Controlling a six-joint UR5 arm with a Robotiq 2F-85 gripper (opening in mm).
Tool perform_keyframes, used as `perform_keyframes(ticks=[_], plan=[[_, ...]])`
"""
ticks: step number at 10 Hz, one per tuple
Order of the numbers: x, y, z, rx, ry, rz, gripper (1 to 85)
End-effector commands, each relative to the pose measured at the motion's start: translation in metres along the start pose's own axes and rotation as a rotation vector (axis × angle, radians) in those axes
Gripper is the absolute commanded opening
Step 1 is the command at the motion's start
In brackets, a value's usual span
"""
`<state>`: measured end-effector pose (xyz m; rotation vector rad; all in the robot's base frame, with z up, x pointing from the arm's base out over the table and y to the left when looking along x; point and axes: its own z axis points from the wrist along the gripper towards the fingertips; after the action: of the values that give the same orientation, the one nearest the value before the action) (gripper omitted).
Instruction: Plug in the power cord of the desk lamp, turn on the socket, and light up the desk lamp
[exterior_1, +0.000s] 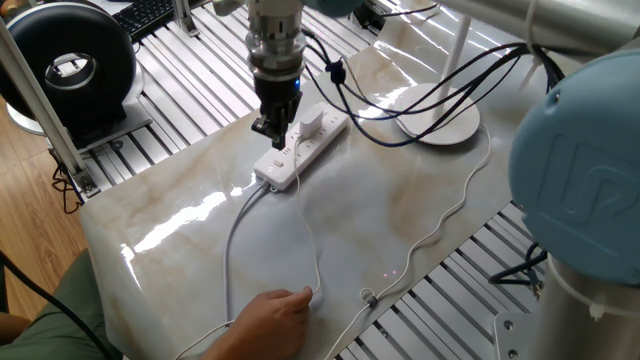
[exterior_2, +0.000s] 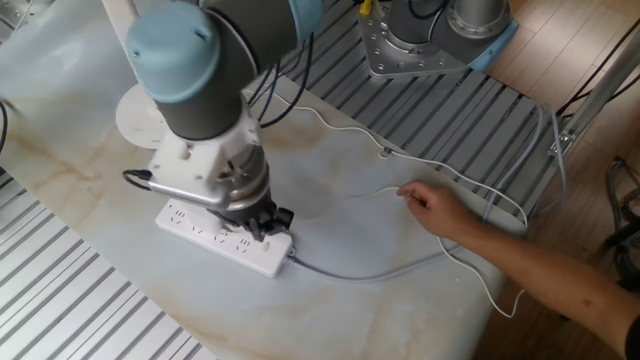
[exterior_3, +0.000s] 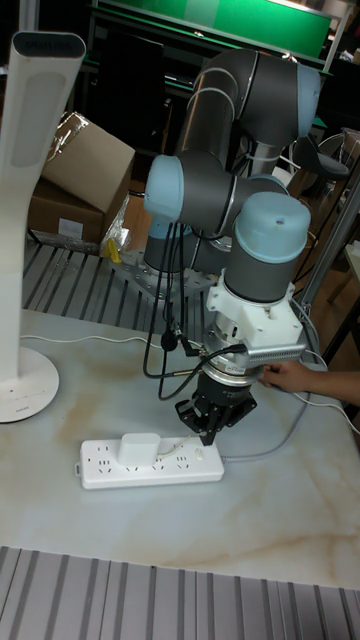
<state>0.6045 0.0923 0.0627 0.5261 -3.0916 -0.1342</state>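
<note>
The socket (exterior_1: 297, 153) lies on the marble top, a white strip with its thick grey cable (exterior_1: 232, 240) running toward the front. The power cord's white plug block (exterior_1: 313, 122) sits in it, also visible in the tall view (exterior_3: 140, 447). The thin power cord (exterior_1: 443, 222) runs from the desk lamp's round base (exterior_1: 437, 117) round to a person's hand. My gripper (exterior_1: 272, 127) points down with fingers shut and empty, tip at the socket's cable end (exterior_2: 262, 228) (exterior_3: 211, 425). The desk lamp (exterior_3: 32, 190) stands upright to the left in the tall view.
A person's hand (exterior_1: 278, 312) (exterior_2: 438, 210) holds a loop of the thin cord near the front edge. A black round fan-like device (exterior_1: 70, 62) stands at the back left. Slatted aluminium surrounds the marble top. Cardboard boxes (exterior_3: 85, 165) sit behind the table.
</note>
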Motion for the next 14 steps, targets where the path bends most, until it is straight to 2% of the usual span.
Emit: perform_keyframes(ticks=[1, 5, 11, 14], plan=[[-0.005, 0.002, 0.009, 0.012, -0.025, 0.020, 1.0], [-0.006, -0.005, 0.017, 0.033, -0.045, 0.004, 1.0], [-0.005, -0.005, 0.024, 0.029, -0.061, -0.009, 1.0], [-0.001, -0.003, 0.026, 0.023, -0.057, -0.027, 1.0]])
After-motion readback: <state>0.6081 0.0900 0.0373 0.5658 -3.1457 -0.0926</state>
